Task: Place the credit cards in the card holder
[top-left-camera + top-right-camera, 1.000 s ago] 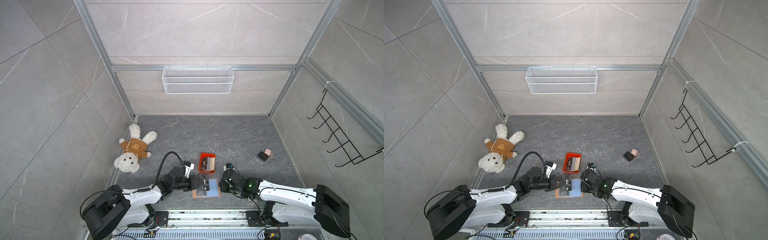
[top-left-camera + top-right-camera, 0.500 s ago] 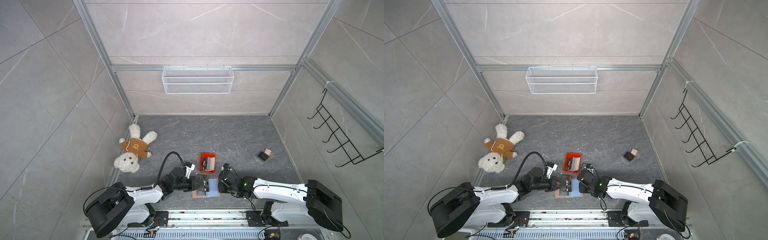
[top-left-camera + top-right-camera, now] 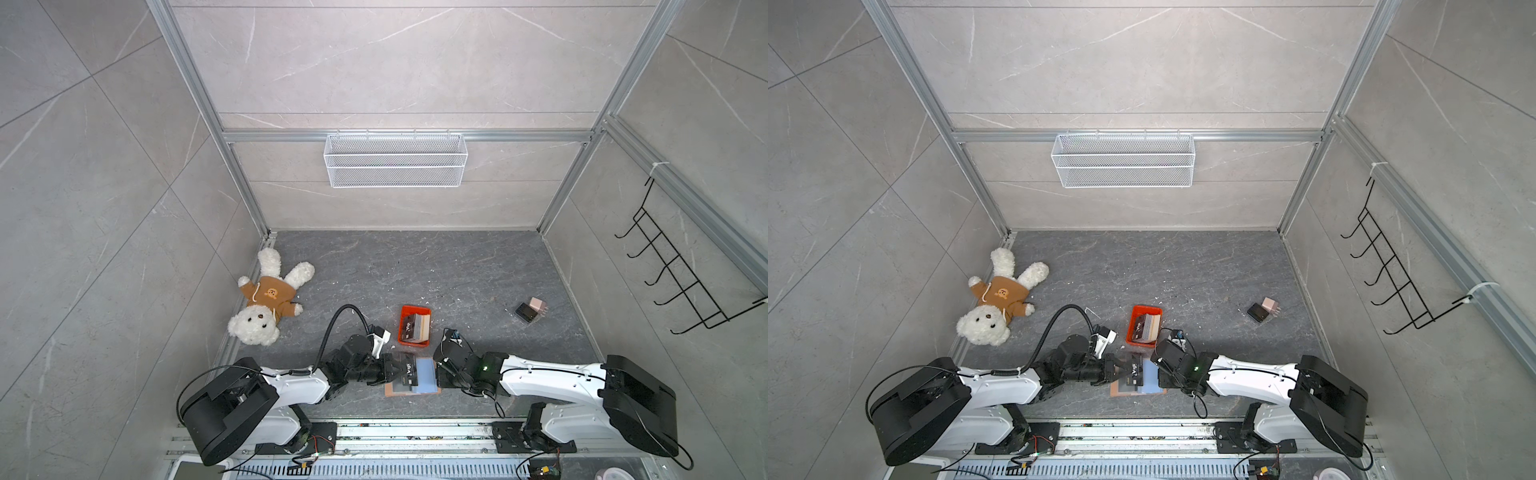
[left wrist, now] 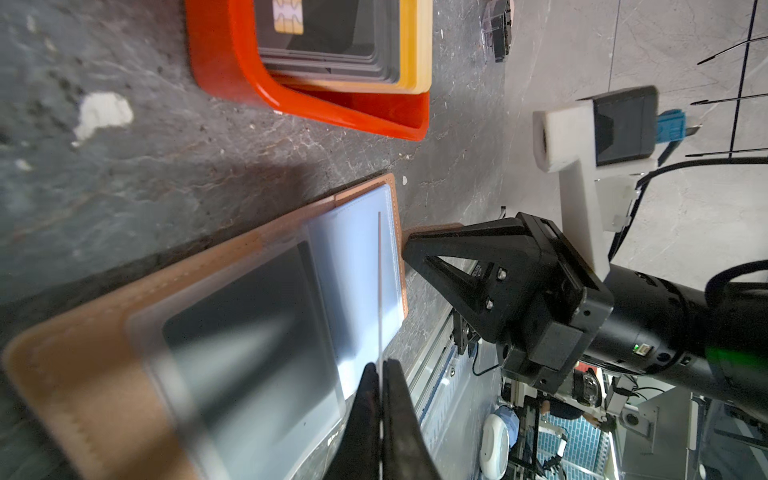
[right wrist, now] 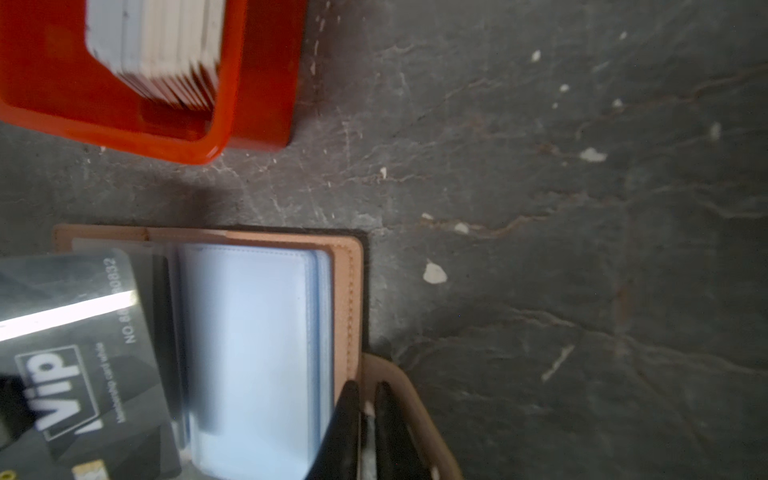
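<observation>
Both arms lie low, stretched toward each other from the near rail, and meet at the card holder (image 3: 427, 374). It lies open and flat on the dark, veined stone-look floor (image 3: 415, 266). The left gripper (image 3: 388, 370) reaches in from the holder's left side, its fingers clamped tight on a glossy black VIP card (image 3: 409, 370) held face up over the left page. The right gripper (image 4: 409, 249) comes in at the holder's right edge with only a slit between its fingers, touching the stitched tan snap tab (image 4: 434, 227); I cannot tell whether it pinches the tab. The holder's clear bluish sleeves (image 5: 249, 332) on the right page lie bare. Just beyond the holder stands a smooth orange-red tray (image 3: 415, 308) with a leaning stack of credit cards (image 3: 415, 326). Past it, open floor runs to the back wall. A block pair (image 3: 532, 309) sits well apart to the holder's right and a fluffy teddy bear (image 3: 266, 303) far to its left.
</observation>
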You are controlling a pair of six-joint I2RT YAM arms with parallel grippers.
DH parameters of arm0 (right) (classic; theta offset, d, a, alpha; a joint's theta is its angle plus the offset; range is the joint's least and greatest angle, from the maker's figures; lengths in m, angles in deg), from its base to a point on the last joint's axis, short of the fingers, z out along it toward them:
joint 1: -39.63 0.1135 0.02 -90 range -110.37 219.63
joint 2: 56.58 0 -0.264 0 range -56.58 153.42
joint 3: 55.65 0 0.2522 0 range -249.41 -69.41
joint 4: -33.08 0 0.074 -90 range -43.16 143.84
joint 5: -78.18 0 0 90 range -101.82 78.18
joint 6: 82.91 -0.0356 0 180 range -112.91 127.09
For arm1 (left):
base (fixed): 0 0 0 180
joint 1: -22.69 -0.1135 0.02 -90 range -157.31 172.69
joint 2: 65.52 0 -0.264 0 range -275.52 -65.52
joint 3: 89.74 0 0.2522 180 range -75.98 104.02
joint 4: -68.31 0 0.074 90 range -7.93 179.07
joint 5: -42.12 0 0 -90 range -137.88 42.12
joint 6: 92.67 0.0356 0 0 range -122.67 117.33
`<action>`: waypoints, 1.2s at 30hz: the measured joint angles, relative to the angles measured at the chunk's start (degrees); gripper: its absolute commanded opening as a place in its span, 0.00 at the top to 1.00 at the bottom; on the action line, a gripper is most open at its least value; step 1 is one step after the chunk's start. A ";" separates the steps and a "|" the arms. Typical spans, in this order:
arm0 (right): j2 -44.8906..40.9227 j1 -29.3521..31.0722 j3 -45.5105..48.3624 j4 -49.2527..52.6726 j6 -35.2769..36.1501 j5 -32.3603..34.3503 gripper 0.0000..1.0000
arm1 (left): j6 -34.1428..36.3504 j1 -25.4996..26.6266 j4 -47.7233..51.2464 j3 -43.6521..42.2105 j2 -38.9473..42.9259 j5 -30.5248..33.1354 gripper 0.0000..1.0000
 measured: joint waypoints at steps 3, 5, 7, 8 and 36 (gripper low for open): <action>0.02 0.09 0.00 0.24 0.00 0.22 0.87 | 0.02 0.00 -0.02 -0.07 -0.44 0.00 1.00; 0.13 0.13 0.00 0.33 0.00 0.39 0.87 | 0.02 0.00 -0.02 -0.20 -0.44 0.02 1.00; 0.37 0.15 -0.02 0.33 0.00 0.44 0.87 | 0.02 0.00 0.04 -0.28 -0.46 0.02 1.00; 0.46 0.15 0.00 0.33 0.00 0.46 0.87 | 0.02 0.00 0.11 -0.28 -0.46 0.02 1.00; 0.94 0.85 -0.02 0.33 0.00 1.70 0.88 | -0.02 -0.02 -0.90 -0.52 -4.55 -0.98 1.00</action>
